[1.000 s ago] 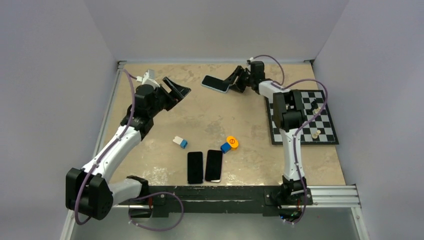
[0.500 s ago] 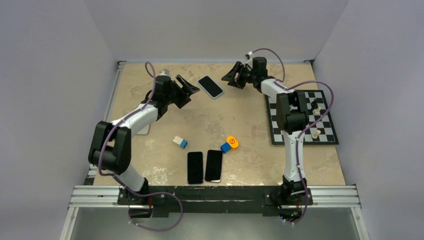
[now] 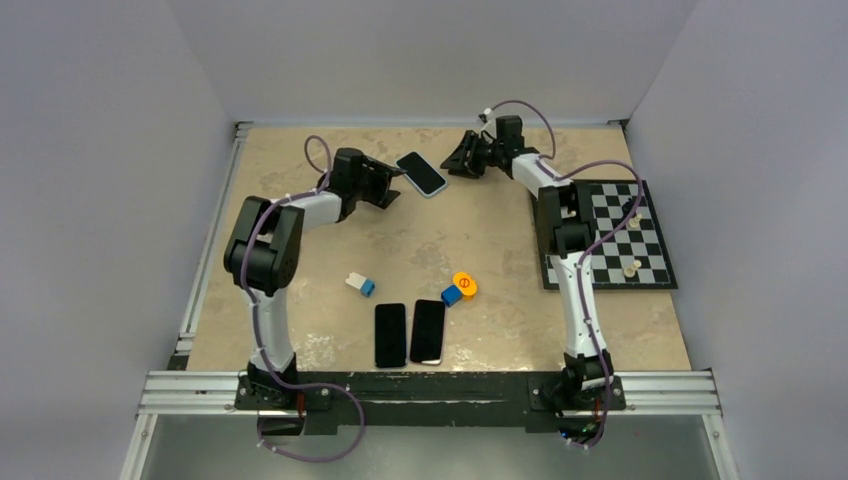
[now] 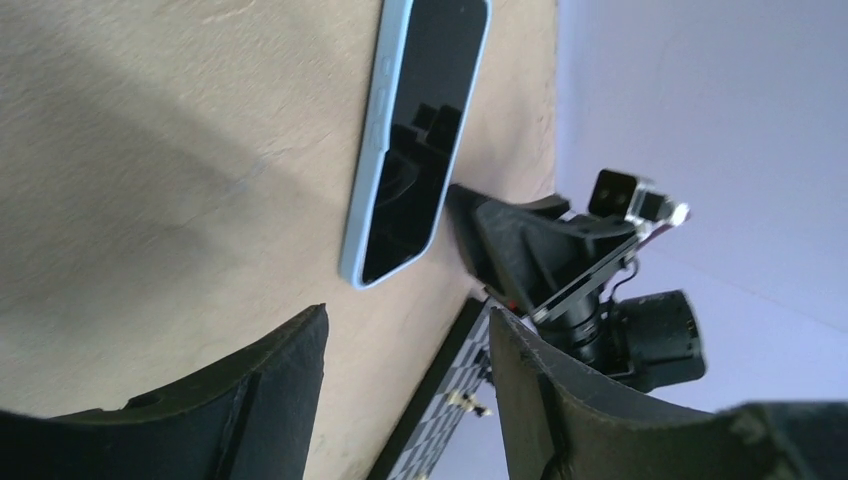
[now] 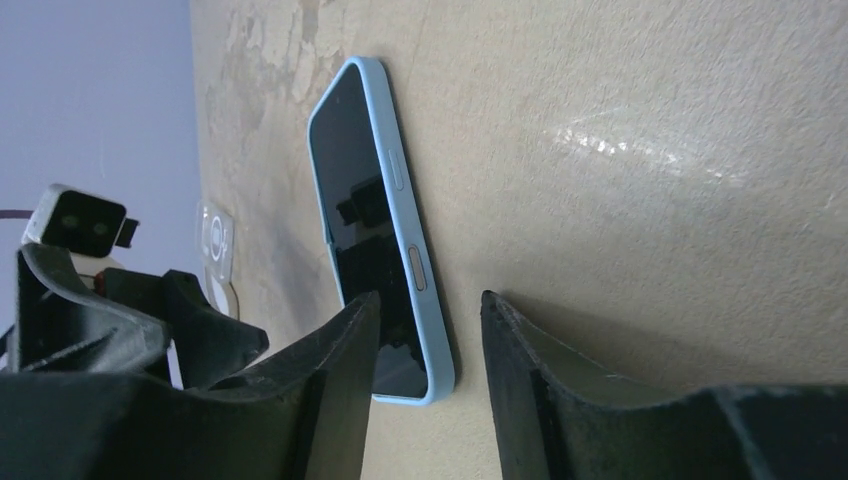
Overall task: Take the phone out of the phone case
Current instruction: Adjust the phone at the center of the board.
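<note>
At the near edge of the table [image 3: 480,230], two bare black phones [image 3: 408,333] are seen side by side. Just beyond them lie a white-and-blue block [image 3: 360,285], a blue block [image 3: 451,295] and an orange disc [image 3: 465,284]. A chessboard [image 3: 600,240] is laid to the right.

Farther back, near the far edge, the phone [image 3: 421,173] is found flat on the table, screen up, inside its light-blue case [image 5: 405,215]. It is flanked by both arms. The left gripper [image 3: 390,185] is held just beside its left end and the right gripper [image 3: 460,163] just beside its right end. Neither is closed on it.

In the left wrist view, the two fingers are seen apart with nothing gripped between them. The phone lies beyond the tips, clear of them. Past the phone, the right gripper's dark fingers and a strip of the chessboard are shown, which the right wrist view cannot give.

In the right wrist view, the fingers are likewise parted with nothing gripped. The near end of the case is seen just past the left fingertip, and whether it is touched cannot be told. The side buttons on the case rim are shown here too. The left gripper is made out beyond the phone.

Only from the top view can the phone's place on the table be judged.
</note>
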Controlling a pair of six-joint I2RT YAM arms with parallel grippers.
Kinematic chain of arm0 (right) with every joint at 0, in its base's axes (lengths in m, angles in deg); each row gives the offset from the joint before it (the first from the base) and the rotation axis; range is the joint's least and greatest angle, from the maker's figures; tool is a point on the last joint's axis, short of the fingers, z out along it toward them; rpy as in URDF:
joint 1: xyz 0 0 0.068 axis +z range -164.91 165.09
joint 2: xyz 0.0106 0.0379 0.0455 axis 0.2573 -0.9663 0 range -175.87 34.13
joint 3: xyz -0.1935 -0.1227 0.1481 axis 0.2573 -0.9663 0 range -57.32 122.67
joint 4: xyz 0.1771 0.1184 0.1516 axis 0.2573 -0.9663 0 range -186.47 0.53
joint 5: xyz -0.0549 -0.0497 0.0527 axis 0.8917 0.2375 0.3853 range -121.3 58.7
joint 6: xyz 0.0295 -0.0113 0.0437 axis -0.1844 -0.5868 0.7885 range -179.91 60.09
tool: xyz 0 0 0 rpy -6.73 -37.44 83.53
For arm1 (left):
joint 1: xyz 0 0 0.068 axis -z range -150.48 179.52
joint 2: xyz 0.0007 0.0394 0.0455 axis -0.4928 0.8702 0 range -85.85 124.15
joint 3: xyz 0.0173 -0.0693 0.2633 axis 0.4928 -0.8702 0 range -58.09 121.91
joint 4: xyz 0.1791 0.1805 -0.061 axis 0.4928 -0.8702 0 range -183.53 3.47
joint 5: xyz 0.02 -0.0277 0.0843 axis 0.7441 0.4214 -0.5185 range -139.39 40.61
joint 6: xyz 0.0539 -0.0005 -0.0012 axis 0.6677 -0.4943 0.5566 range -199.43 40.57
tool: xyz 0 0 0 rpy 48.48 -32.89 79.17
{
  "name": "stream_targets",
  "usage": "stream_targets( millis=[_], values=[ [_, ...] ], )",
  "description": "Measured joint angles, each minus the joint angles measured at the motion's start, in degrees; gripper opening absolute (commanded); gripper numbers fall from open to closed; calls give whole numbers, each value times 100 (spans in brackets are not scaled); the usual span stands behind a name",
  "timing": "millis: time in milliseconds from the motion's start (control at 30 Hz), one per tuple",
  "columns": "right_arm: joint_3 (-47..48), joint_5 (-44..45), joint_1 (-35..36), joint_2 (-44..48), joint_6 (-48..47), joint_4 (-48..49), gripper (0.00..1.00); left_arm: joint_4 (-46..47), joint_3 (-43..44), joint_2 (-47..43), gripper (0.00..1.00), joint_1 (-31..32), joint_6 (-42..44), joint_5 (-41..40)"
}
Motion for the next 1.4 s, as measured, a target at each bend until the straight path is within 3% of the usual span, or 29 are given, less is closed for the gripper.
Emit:
stream_targets(
  millis=[100, 367, 733, 1000, 1167, 1400],
  values=[
    [55, 7, 33, 0, -201, -264, 39, -39, 319, 205, 60, 11, -267, -116],
    [361, 15, 92, -4, -813, -979, 40, -483, 1060, 872, 61, 131, -734, -188],
    [590, -7, 284, -4, -1565, -1456, 38, -2218, 1965, 1047, 48, 297, -767, -304],
    [599, -9, 367, -4, -1657, -1541, 41, -2806, 2610, 1331, 48, 402, -758, -466],
    [599, -22, 361, -4, -1676, -1565, 43, -3215, 2787, 1464, 63, 393, -511, -669],
    [599, -138, 321, -4, -1552, -1508, 40, -3344, 2997, 1502, 56, 374, -146, -813]
  ],
)
